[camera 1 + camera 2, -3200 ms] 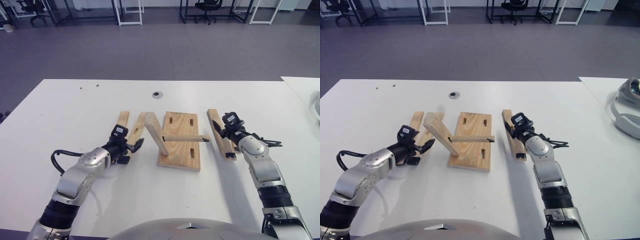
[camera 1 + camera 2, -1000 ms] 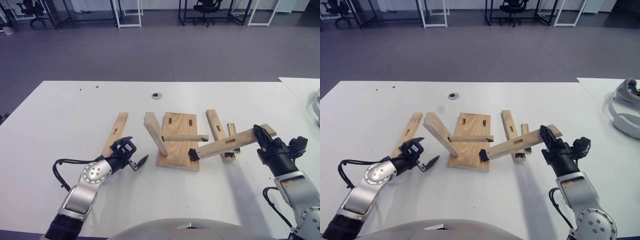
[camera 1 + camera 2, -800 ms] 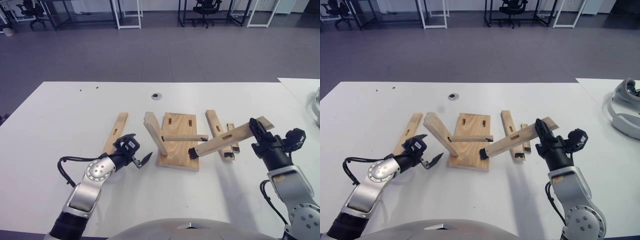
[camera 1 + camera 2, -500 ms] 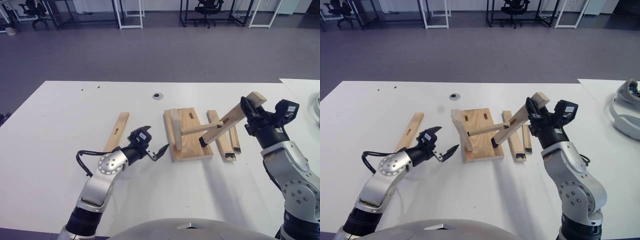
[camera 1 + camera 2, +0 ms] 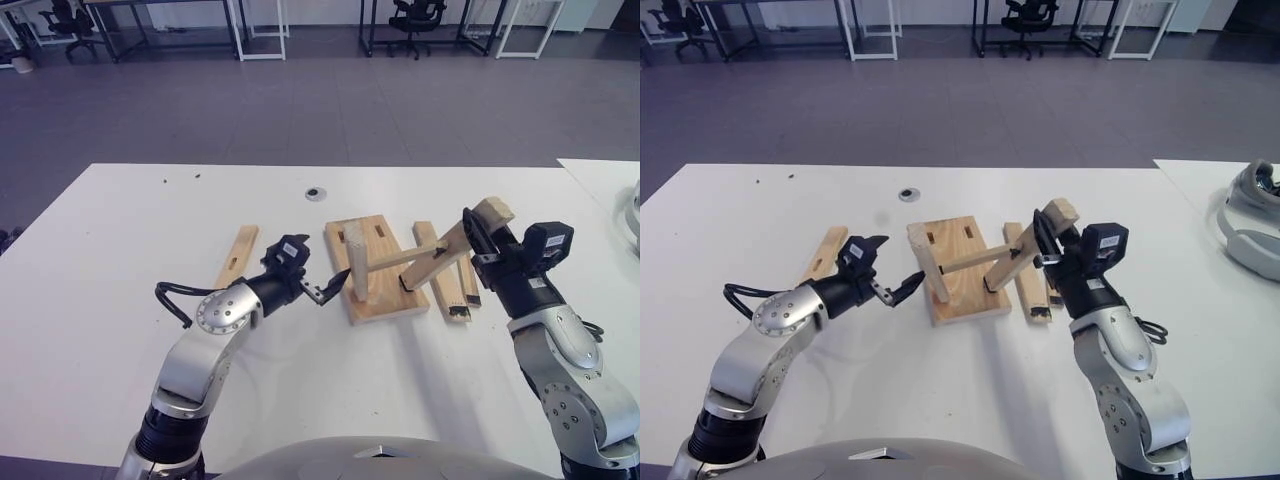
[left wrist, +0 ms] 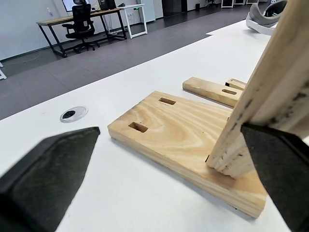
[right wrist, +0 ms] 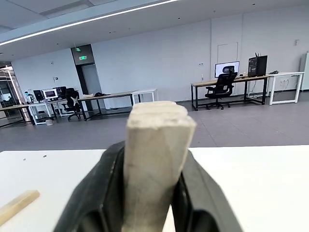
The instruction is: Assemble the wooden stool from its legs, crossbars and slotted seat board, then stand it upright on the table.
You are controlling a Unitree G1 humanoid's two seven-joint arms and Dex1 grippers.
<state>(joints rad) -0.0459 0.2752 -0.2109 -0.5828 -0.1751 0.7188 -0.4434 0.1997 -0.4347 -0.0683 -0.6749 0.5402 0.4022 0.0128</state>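
The slotted seat board (image 5: 385, 285) lies flat on the white table. One leg (image 5: 355, 262) stands upright on it, with a crossbar (image 5: 400, 257) running from it to a second, tilted leg (image 5: 452, 248). My right gripper (image 5: 478, 238) is shut on that tilted leg near its top end (image 7: 155, 145). My left gripper (image 5: 328, 287) is open just left of the upright leg's base, whose wood (image 6: 263, 92) shows between its black fingers (image 6: 48, 179). A loose leg (image 5: 237, 256) lies left of the board.
Another leg (image 5: 438, 272) and a short crossbar (image 5: 468, 280) lie right of the board, under the tilted leg. A cable grommet (image 5: 317, 189) sits behind the board. A headset (image 5: 1252, 225) rests on the neighbouring table at the far right.
My right gripper lifted a leg off the table, swung it up and joined it to the crossbar. The board turned and its leg now stands upright. My left gripper moved right to that leg.
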